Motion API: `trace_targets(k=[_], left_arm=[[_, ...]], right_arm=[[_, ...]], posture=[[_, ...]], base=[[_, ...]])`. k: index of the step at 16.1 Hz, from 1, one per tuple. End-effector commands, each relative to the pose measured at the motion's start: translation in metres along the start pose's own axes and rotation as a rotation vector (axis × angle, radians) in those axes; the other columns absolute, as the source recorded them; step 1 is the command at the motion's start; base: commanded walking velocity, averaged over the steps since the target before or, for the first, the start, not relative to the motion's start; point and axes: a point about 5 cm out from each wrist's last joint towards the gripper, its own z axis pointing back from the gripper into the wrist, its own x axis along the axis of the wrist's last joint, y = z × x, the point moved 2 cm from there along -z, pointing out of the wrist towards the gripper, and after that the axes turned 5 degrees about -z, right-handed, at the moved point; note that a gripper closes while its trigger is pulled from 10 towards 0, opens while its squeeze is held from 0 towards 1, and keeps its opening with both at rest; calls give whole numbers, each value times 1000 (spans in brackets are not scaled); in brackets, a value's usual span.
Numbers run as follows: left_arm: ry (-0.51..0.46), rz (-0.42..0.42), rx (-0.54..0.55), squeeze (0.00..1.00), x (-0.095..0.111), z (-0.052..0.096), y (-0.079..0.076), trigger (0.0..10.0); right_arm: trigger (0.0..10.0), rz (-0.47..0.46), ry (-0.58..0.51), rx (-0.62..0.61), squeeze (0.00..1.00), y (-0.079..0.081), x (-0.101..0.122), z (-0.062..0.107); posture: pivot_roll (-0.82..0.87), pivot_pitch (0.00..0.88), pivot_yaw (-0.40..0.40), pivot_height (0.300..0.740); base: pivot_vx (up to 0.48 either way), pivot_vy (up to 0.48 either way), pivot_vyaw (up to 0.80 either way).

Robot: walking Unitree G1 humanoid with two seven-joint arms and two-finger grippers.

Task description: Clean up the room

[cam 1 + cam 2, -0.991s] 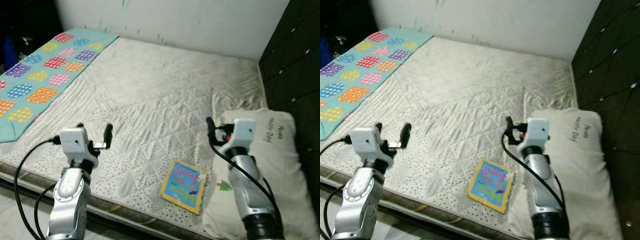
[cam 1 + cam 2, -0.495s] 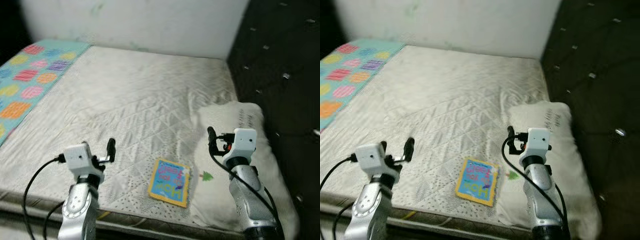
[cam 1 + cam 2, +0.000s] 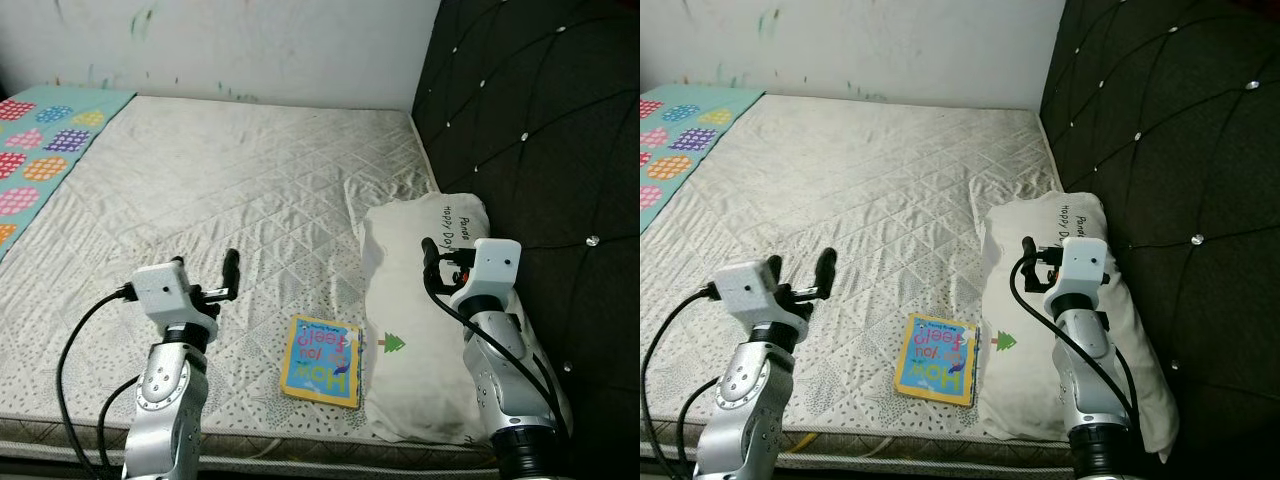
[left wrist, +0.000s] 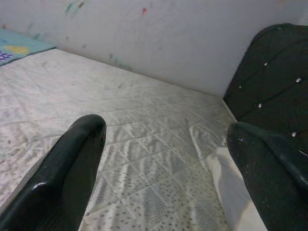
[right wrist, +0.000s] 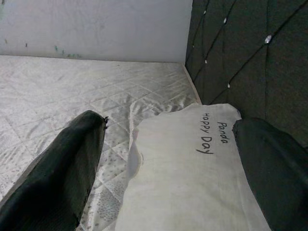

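Swung to the right since a second ago, the head camera's doing and no shift of the things themselves; headboard (image 3: 540,120) now wide in frame on the right, patterned blanket (image 3: 30,150) pushed out to the far left edge; book and pillow lying in the same relation as before, arms raised in much the same pose.

Lying flat near the front edge of the mattress (image 3: 220,190), a small colourful book (image 3: 321,361), its right edge just beside or touching the white pillow (image 3: 420,300); pillow stretched lengthwise along the foot of the headboard, printed words near its far end.

Held over the mattress left of the book, the left gripper (image 3: 228,275), fingers spread wide and holding nothing; raised over the pillow, the right gripper (image 3: 435,262), fingers likewise parted and empty, the pillow's lettering framed between them in the right wrist view.

Probably light and fairly stiff, that book, a thin board or cloth sort; hard to pinch while flat on soft bedding; best taken by the free near or left edge, pressing into the mattress to get one finger under. Pillow soft, bulky, light; likely to sag and fold; best gripped at a corner or a bunched edge.
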Motion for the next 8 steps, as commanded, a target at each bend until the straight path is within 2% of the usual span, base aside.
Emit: trace_targets(k=[1,4,7,8], left_arm=[[-4,19,-17,0,2,-1,-4,10000],[2,31,-18,0,1,-2,-6,10000],[0,33,-34,0,1,-2,-9,10000],[0,34,-37,0,2,-3,-9,10000]], right_arm=[[10000,-12,-11,9,0,4,3,-2],[10000,-16,-3,10,0,5,0,0],[10000,-12,-4,3,0,3,0,-1],[10000,-9,-7,1,0,2,0,-1]], posture=[[60,4,3,740],[55,8,7,740],[52,8,10,740],[51,9,12,740]], base=[[0,247,0],[0,294,0],[0,354,-479],[0,379,0]])
